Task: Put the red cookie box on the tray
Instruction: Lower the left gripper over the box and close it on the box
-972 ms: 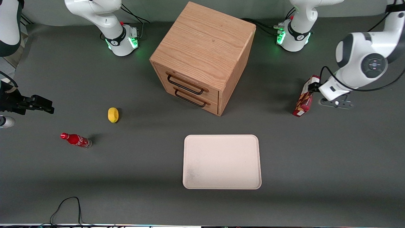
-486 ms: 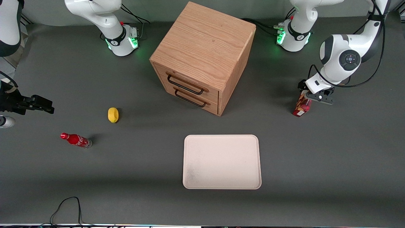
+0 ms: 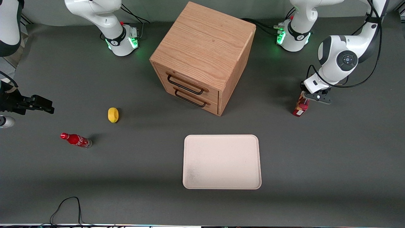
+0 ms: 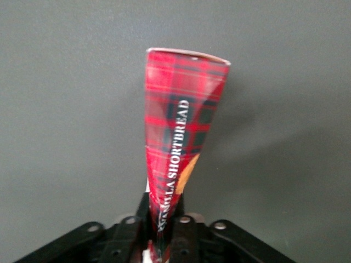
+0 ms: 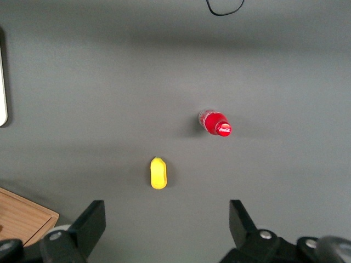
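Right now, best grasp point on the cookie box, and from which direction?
Grip the cookie box at one end, from above, fingers across the narrow faces. It lies on its side on the table, toward the working arm's end, slim and long, so its length is reachable from above. The gripper is already there, its fingers closed on that end in the wrist view. The tray lies nearer the front camera.

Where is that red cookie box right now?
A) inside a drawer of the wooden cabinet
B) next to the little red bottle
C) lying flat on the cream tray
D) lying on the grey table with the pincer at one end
D: the red cookie box lies on the grey table toward the working arm's end, with the pincer at one end, while the tray lies apart from it, nearer the front camera.
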